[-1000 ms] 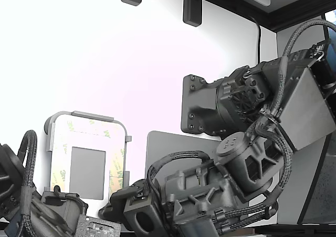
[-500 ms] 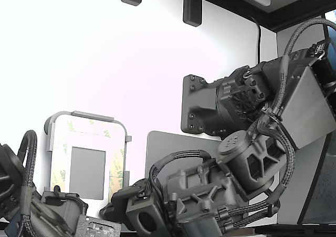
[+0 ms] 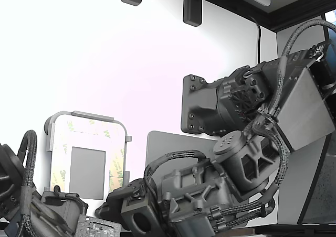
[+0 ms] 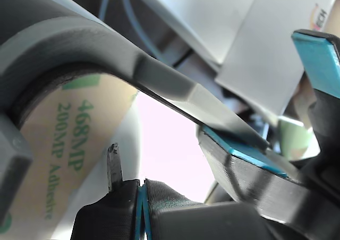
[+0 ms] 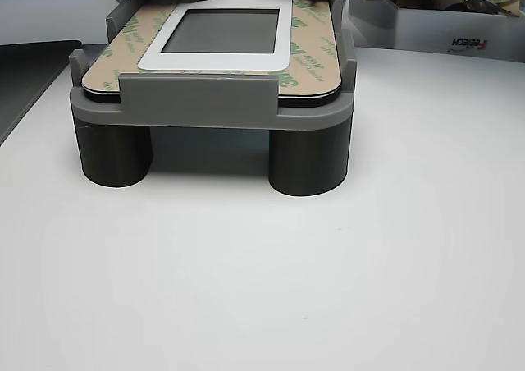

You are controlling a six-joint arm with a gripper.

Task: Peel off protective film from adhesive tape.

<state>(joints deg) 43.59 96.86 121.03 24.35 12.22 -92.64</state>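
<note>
Exterior view high overhead, looking down past the arm onto the grey frame (image 3: 87, 155), other view low at table height, close, facing the frame's (image 5: 215, 100) front wall, wrist view pressed against its curved rim (image 4: 106, 49), frame common to all three

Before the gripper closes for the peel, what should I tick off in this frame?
1. Film still covers the tape all round the border: ok.
2. Part seated flat in the grey holder: ok.
3. Gripper open, with a gap between its fingers: not ok.
4. Holder edge lies close in front of the fingers; collision risk: cannot tell.
5. A lifted film corner to pinch: cannot tell.
6. White table around the holder free of clutter: ok.
</note>
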